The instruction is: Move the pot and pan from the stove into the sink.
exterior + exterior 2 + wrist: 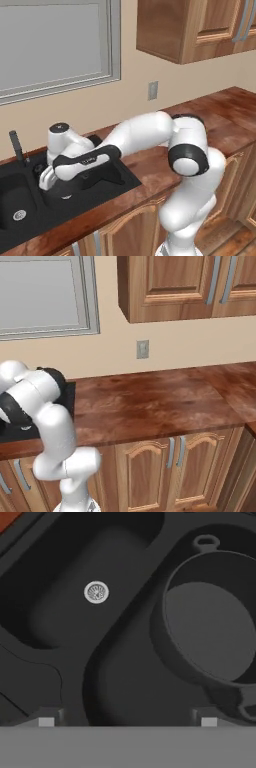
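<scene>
White arm [42, 421] beside wooden counter [160, 403]

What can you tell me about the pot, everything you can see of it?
The pot is short, round and dark grey, with straight sides and a flat, slightly lighter bottom. It looks like matte metal and is empty. A small loop handle sticks out from its rim at the top of the hand view, another near the bottom right. It stands upright in the black sink, in the compartment beside the one with the silver drain. Nothing grips it.

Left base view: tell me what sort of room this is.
A simulated home kitchen, by the look of it: a black sink with a slim faucet set in a wooden counter, and wooden wall cabinets above.
</scene>
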